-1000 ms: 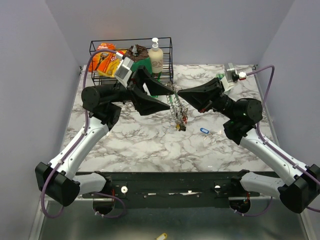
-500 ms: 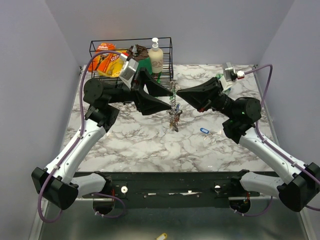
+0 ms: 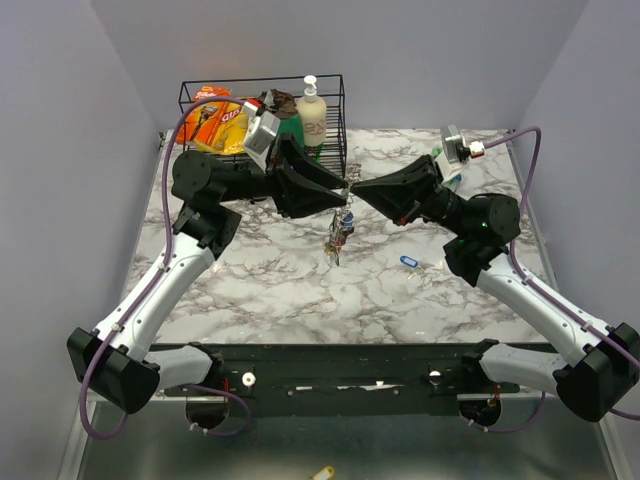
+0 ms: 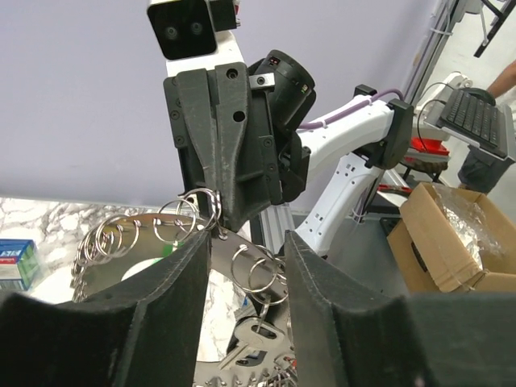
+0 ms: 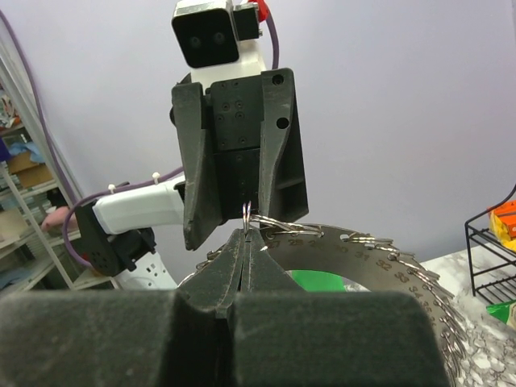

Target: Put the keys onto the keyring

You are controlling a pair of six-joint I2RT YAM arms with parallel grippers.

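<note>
Well inside table (image 3: pixel 280 290) edges — keyring (image 3: pixel 344 212) in right pincer (image 3: pixel 353 188)

I have open tabletop (image 3: pixel 270 295) along the near side. The wire rack (image 3: pixel 336 125) walls off the far left. My left gripper (image 3: pixel 340 190) and right gripper (image 3: pixel 355 188) stand nose to nose, with a key bunch (image 3: pixel 336 238) dangling underneath from the right one.

Bright, even light; soft shadows; wrist views' foreground blurred, edges perhaps slightly distorted.

Top camera looks down from behind; facing wrist cameras share left claw (image 4: pixel 244 258), right claw (image 5: pixel 244 242).
</note>
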